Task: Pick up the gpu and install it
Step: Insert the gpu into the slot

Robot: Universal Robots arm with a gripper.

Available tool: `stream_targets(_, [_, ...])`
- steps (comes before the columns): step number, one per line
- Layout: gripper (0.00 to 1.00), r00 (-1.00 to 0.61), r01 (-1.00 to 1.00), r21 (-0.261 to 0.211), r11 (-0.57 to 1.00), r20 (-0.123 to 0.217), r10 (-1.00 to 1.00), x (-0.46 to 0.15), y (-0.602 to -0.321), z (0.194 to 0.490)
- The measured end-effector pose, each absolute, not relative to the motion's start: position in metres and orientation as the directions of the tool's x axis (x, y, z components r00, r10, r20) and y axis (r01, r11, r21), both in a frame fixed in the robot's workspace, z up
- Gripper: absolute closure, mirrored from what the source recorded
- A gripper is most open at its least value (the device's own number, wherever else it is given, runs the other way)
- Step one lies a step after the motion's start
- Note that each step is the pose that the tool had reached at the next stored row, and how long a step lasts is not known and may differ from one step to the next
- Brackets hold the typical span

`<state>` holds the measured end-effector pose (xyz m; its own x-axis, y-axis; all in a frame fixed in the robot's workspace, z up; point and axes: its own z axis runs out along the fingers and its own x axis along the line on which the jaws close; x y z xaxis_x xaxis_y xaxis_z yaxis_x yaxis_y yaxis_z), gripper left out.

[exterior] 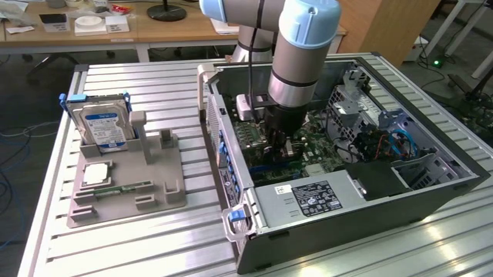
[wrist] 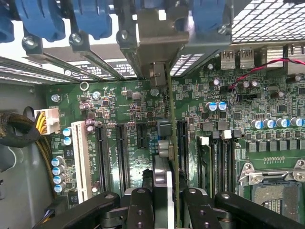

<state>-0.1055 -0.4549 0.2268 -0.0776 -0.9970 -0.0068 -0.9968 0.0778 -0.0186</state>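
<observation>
Wrist view: we are holding the gpu (wrist: 167,157) edge-on in the closed gripper (wrist: 164,202), over the motherboard (wrist: 119,114) slots inside the computer case (exterior: 431,199), and judging that keeping it upright, bracket squared to the rear opening, is what matters.

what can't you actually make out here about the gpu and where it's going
- Exterior view: the arm's wrist hides most of the gpu and the slot under it inside the computer case.
- Wrist view: the gpu is edge-on in the gripper, so fan and shroud are not visible.
- Wrist view: whether its lower edge is seated in a motherboard slot cannot be told.
</observation>
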Motion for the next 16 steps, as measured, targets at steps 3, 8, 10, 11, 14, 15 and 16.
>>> stream_targets(3, [0.72,-0.078,-0.997,-0.019,0.078,-0.007,-0.997,-0.1056,-0.4550,0.2269])
stream_targets(8, [0.72,-0.078,-0.997,-0.018,0.078,-0.007,-0.997,-0.1055,-0.4555,0.2268])
stream_targets(10, [0.72,-0.078,-0.997,-0.018,0.078,-0.007,-0.997,-0.1056,-0.4556,0.2268])
stream_targets(11, [0.72,-0.078,-0.997,-0.018,0.078,-0.007,-0.997,-0.1056,-0.4556,0.2267])
stream_targets(14, [0.72,-0.078,-0.997,-0.018,0.078,-0.006,-0.997,-0.1055,-0.4556,0.2261])
stream_targets(15, [0.72,-0.078,-0.997,-0.018,0.078,-0.007,-0.997,-0.1055,-0.4556,0.2260])
stream_targets(16, [0.72,-0.078,-0.997,-0.018,0.078,-0.007,-0.997,-0.1055,-0.4556,0.2259])
